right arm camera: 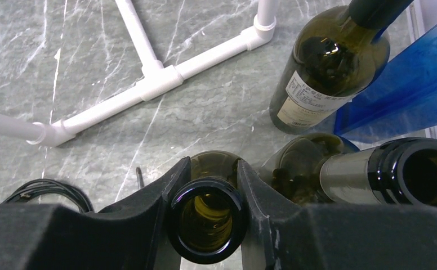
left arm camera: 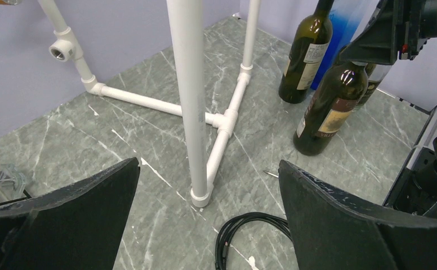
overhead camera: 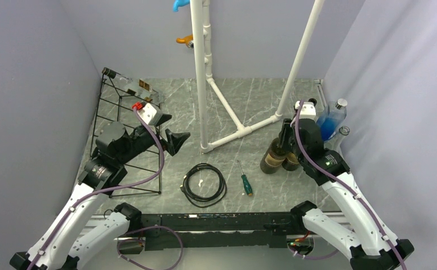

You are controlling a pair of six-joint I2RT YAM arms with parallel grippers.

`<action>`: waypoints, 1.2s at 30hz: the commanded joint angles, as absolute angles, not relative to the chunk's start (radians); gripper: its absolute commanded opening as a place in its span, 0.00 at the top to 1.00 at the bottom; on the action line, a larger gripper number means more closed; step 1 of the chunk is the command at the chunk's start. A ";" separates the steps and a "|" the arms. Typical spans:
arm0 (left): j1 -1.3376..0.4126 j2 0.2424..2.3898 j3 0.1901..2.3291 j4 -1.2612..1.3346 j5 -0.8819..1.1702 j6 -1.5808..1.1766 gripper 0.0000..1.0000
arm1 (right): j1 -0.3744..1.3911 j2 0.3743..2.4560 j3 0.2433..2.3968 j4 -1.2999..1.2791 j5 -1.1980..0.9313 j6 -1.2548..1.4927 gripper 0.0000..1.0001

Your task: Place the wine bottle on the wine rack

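Table [overhead camera: 250,107] layout sets the problem: the white pipe frame [overhead camera: 200,73] stands upright mid-table, between the wine rack [overhead camera: 115,101] at the far left and the wine bottle [overhead camera: 272,158] at the right. The bottle stands upright, well apart from the rack.

The step in hand looks like the lift-off. The right gripper [right arm camera: 212,171] is clamped on the bottle's neck just below the lip, one finger on each side. A clean move would rise straight up first, because a second dark bottle [right arm camera: 407,174] stands just beside it and could be knocked over. A third bottle [right arm camera: 329,67] and a blue bottle [overhead camera: 331,121] crowd in behind. The carry should then pass on the near side of the pipe frame. A neck grip lets the heavy body swing, so slow travel seems wise, and tipping it level for the slanted tiers may need support. The left gripper [left arm camera: 208,164] hangs over the rack's right edge with its fingers spread wide and nothing between them, so it is well placed to help.

As for containers, the held bottle is uncorked and no liquid shows in its neck, though the level lower down cannot be told. Its neighbour is open too. The rack's top tier appears to hold one bottle lying down. A coiled cable [overhead camera: 204,183] and a screwdriver [overhead camera: 244,183] lie on the table under the likely path.
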State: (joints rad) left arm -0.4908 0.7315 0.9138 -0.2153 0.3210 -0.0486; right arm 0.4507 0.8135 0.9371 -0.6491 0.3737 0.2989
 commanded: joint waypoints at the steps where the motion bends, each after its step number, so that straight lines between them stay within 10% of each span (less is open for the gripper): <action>1: -0.497 0.737 0.937 -0.193 0.351 -0.061 0.00 | 0.453 0.777 0.983 -0.634 0.341 0.332 0.86; 8: -0.498 0.745 0.942 -0.195 0.362 -0.071 0.00 | 0.452 0.739 1.048 -0.656 0.220 0.385 1.00; 30: -0.539 0.888 0.861 -0.019 0.674 -0.460 0.04 | 0.453 0.683 0.893 -0.413 -0.364 0.664 1.00; 36: -0.808 0.928 0.886 -0.129 0.374 -0.474 0.05 | 0.453 0.702 0.918 -0.454 -0.402 0.645 1.00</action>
State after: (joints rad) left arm -0.6483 0.9131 0.8421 -0.0944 0.5423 -0.4370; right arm 0.4515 0.7136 0.8673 -0.5774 -0.3241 0.6025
